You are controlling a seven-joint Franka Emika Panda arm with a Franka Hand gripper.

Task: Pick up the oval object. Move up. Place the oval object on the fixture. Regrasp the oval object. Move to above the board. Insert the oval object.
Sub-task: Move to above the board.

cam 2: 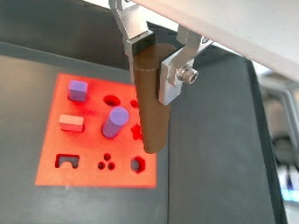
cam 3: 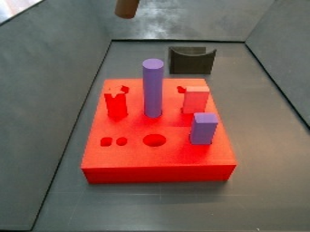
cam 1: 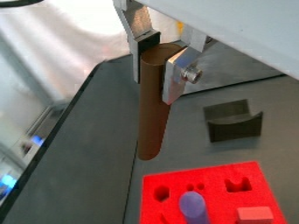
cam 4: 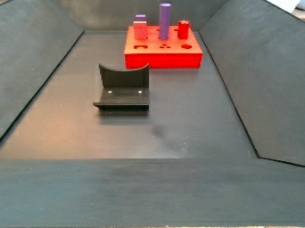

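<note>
Pincer: the pincer (cam 1: 159,54) hangs high above the dark floor, its silver plates clamped on the upper end of the oval object (cam 1: 151,109); both wrist views show this, pincer (cam 2: 156,54) and oval object (cam 2: 147,101) alike.
Oval object: a slim brown rod, hanging lengthwise down from the plates, clear of everything below. In a side view only its lower tip (cam 3: 126,8) shows at the top edge.
Board: the red board (cam 3: 145,154) lies flat on the floor. It carries a tall purple cylinder (cam 3: 152,88), a short purple block (cam 3: 204,129), a red block (cam 3: 194,99) and a notched red piece (cam 3: 116,102).
Holes: an oval hole (cam 3: 155,140) and two small holes (cam 3: 112,140) in the board stand empty.
Fixture: the dark fixture (cam 4: 121,88) stands on the floor apart from the board (cam 4: 165,53), nothing resting in its curved notch.
View differences: a wrist view shows the fixture (cam 1: 232,121) beside the rod. One side view shows neither pincer nor rod.
</note>
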